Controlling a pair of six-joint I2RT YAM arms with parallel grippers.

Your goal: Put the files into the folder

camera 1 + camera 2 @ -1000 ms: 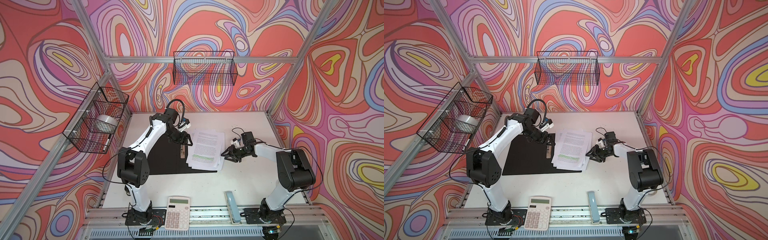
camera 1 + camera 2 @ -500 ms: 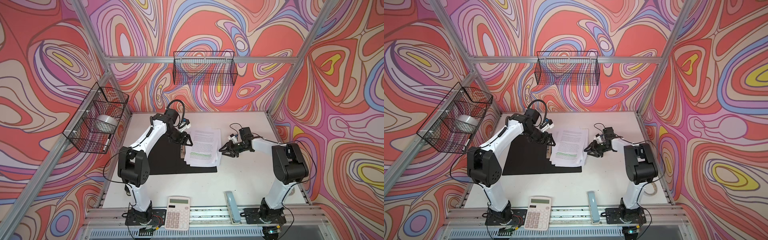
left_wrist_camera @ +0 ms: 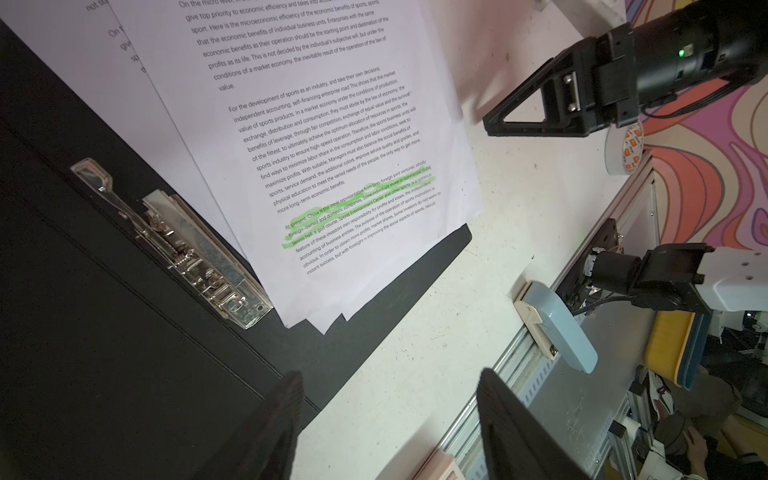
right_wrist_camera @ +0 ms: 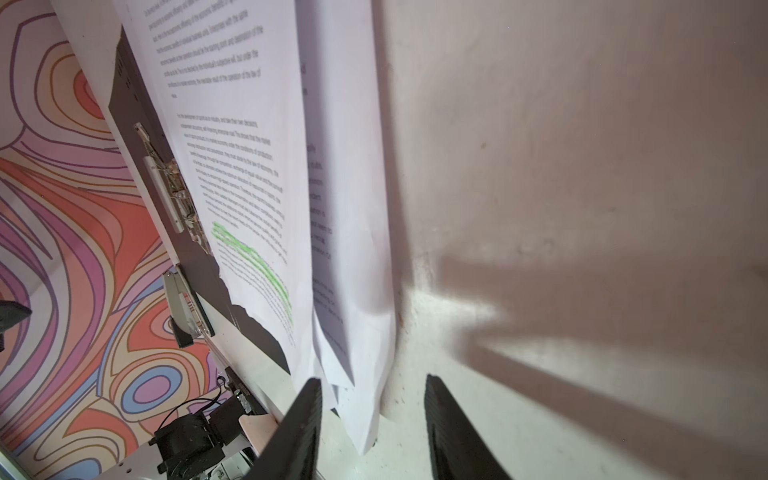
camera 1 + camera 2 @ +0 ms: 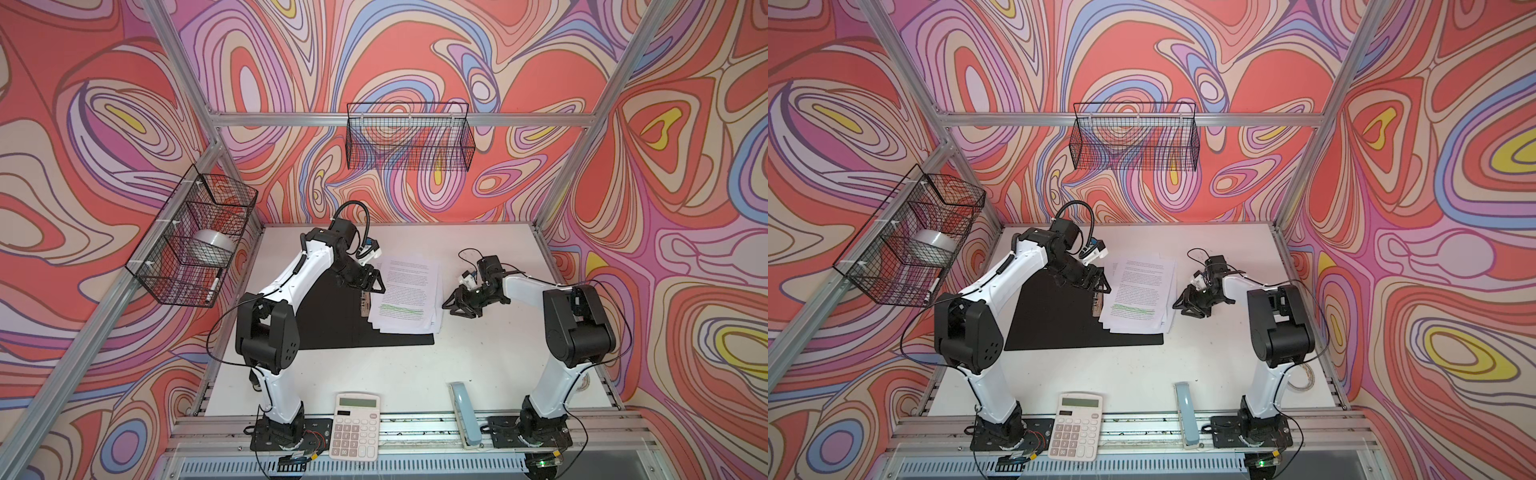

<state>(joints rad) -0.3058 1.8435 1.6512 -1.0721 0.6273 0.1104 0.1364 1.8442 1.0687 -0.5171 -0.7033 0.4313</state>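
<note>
White tabletop [image 5: 478, 357], swirl-patterned walls around.

- The folder [image 5: 332, 324]: lying open, black inside up, metal clip [image 3: 199, 257] on its spine.
- The files [image 5: 409, 291]: a loosely fanned stack on the folder's 3 o'clock half, just beside the clip.
- My left pincer [image 5: 368, 286]: parted and empty, near the clip, at the files' 9 o'clock.
- My right pincer [image 5: 455, 306]: fingers parted, gripping nothing, just off their 3 o'clock edge.
- Calculator [image 5: 355, 426] and stapler [image 5: 464, 415]: at the table's 6 o'clock edge.

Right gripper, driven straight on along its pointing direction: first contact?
Likely the near edge of the files, which lie mostly on the open folder. The right gripper points at it, open; height is unclear.
</note>
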